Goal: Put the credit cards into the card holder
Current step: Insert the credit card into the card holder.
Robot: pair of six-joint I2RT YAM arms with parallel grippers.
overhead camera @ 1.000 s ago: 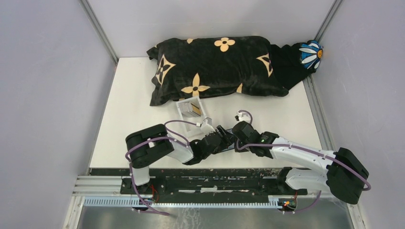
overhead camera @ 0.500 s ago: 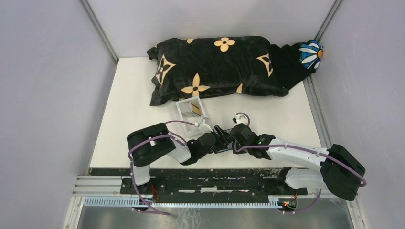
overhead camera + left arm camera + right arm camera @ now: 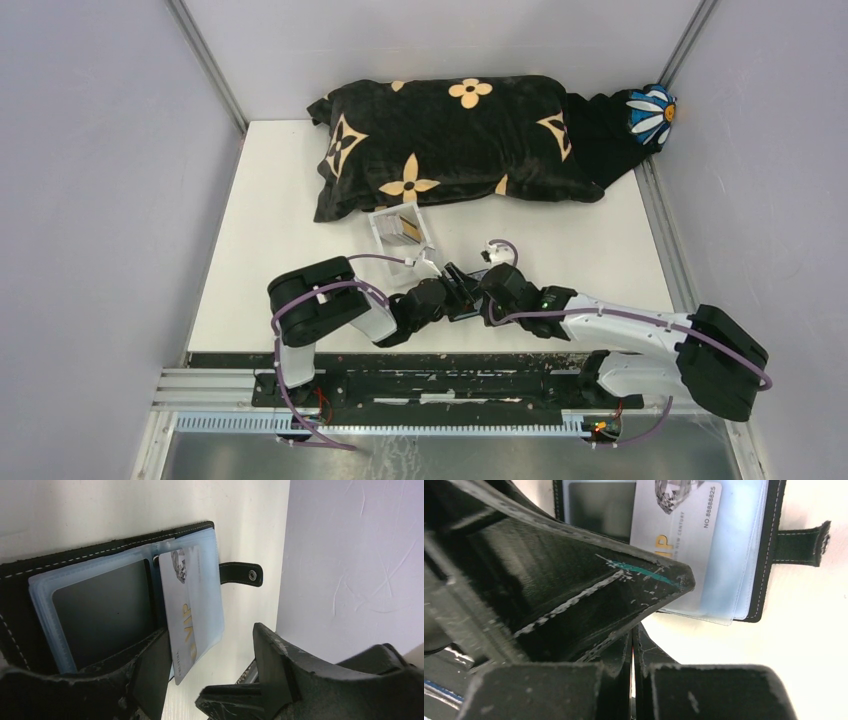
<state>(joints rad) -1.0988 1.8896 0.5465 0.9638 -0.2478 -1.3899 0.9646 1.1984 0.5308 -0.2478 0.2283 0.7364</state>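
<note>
The left gripper (image 3: 212,677) stands open, its jaws spread at the edge of the unfolded black card holder (image 3: 207,595). One finger is just beside a silver VIP card (image 3: 181,615) that sits partly in a clear sleeve. The right gripper (image 3: 633,647) is closed, fingers pressed together, close above the holder on the white table (image 3: 280,200).

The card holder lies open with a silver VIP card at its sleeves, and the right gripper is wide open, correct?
No: the right gripper is shut, fingers pressed together, as the right wrist view shows. The card holder does lie open with the silver VIP card at its sleeves.
</note>
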